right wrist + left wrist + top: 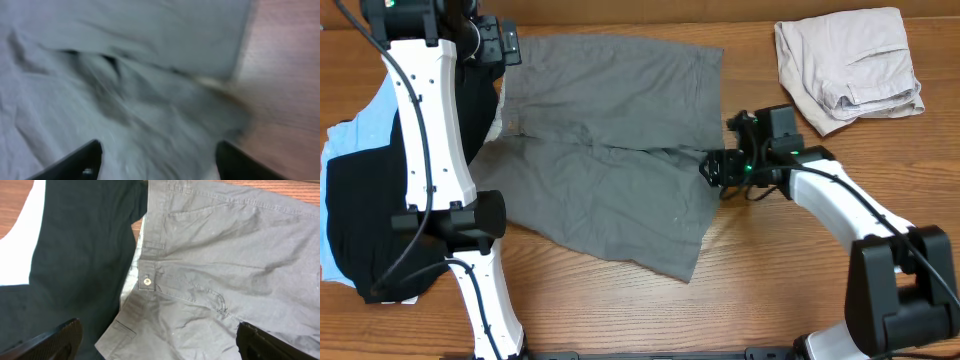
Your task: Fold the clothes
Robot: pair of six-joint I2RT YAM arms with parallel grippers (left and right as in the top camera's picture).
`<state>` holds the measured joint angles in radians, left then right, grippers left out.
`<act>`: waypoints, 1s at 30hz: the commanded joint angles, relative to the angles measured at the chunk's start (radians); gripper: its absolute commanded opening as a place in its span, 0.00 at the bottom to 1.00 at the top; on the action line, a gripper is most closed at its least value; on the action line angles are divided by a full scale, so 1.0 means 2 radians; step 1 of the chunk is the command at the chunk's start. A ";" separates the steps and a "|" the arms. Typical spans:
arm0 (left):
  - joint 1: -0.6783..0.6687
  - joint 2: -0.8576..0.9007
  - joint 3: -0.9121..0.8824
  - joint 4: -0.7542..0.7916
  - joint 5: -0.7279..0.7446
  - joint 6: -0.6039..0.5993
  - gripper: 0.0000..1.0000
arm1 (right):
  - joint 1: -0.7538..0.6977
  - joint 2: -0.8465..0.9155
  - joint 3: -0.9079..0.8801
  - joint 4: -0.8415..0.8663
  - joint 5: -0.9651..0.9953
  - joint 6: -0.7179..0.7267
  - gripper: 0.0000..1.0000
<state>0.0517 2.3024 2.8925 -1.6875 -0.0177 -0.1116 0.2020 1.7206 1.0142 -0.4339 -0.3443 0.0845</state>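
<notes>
The mid-grey shorts [610,150] lie spread flat on the table, waistband to the left, legs to the right. My left gripper [500,45] hovers open above the waistband; in the left wrist view the shorts [215,270] show a metal button and whitish inner waistband between the open fingers [157,342]. My right gripper [715,168] is at the right hem edge between the two legs. In the right wrist view it is open [157,160] over the blurred grey shorts fabric [125,100], holding nothing.
A black T-shirt [365,210] lies on light blue cloth at the left edge, also in the left wrist view [75,245]. Folded beige shorts [850,65] sit at the back right. Bare wood table [770,280] lies in front.
</notes>
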 commanded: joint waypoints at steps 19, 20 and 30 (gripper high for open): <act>-0.005 -0.008 0.005 -0.001 0.006 0.023 1.00 | 0.029 0.120 0.010 0.136 0.031 -0.003 0.08; -0.005 -0.008 0.004 -0.001 0.007 0.023 1.00 | 0.029 0.123 0.010 0.131 0.033 -0.003 0.08; -0.016 -0.008 -0.004 -0.001 0.008 0.023 1.00 | -0.030 0.137 0.010 0.088 0.109 0.025 0.04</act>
<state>0.0391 2.2997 2.8937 -1.6875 -0.0174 -0.0937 0.2321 1.9408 1.0519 -0.2256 -0.2546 0.1181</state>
